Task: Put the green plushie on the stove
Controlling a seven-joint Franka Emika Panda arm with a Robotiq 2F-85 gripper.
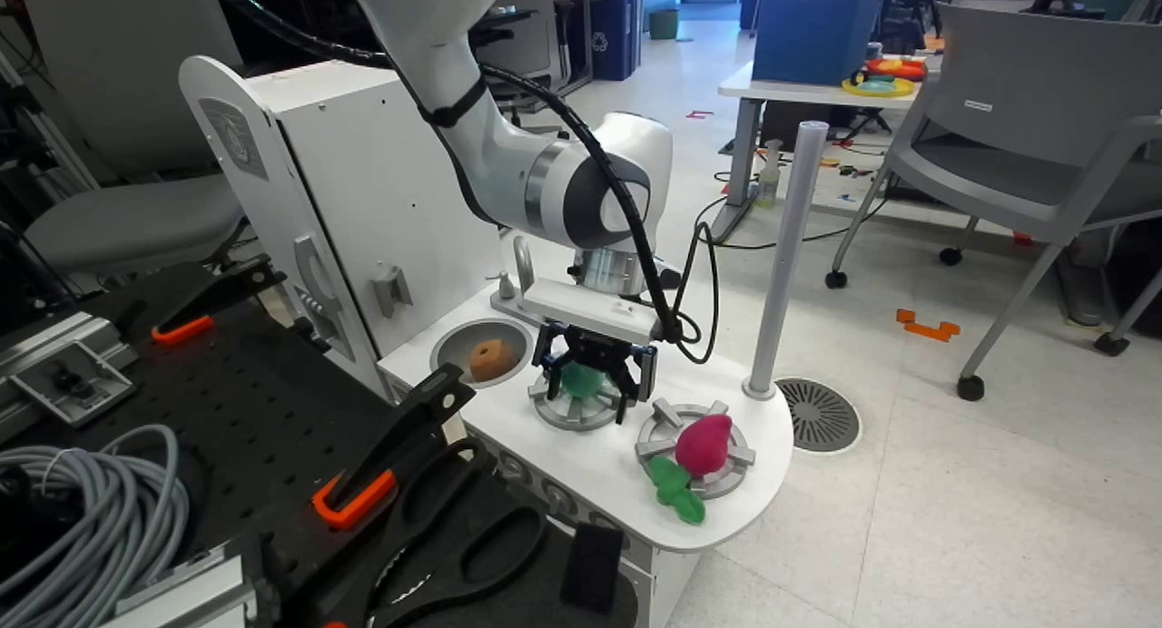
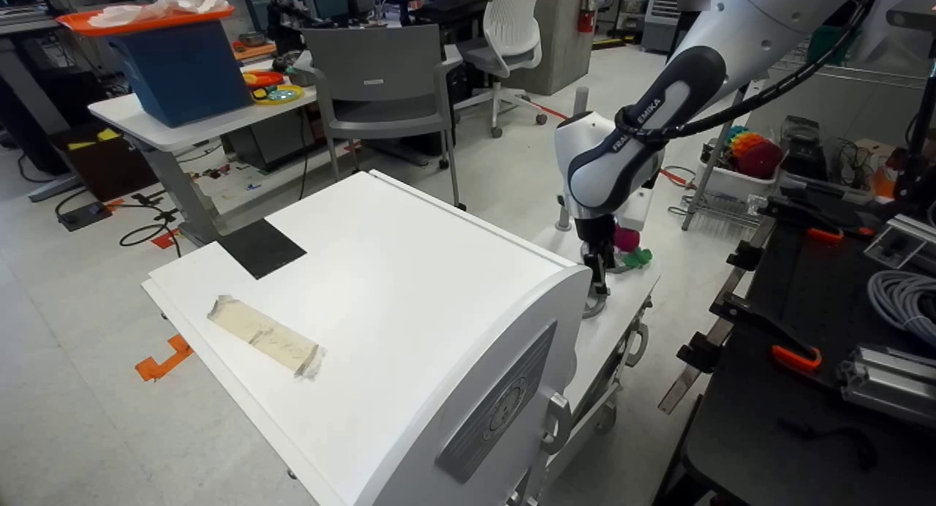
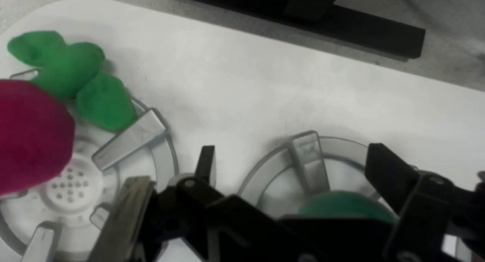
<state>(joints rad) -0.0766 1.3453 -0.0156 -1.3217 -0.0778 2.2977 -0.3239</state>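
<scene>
White play-kitchen surface. Green plushie: apparently on one burner. End effector: over or around it, fingers wide apart, seemingly gripping nothing. Risk: sideways travel could catch the plushie, knocking it off. Nearby: green-leaved beet plushie, neighbouring burner; upright post, possible obstruction.

1. We classify the site as a robotics lab: a Franka arm carries the gripper.
2. Below the gripper we observe a toy kitchen worktop.
3. Near the gripper we note a black workbench bearing clamps and coiled cable.
4. Well apart from the gripper: wheeled chairs.
</scene>
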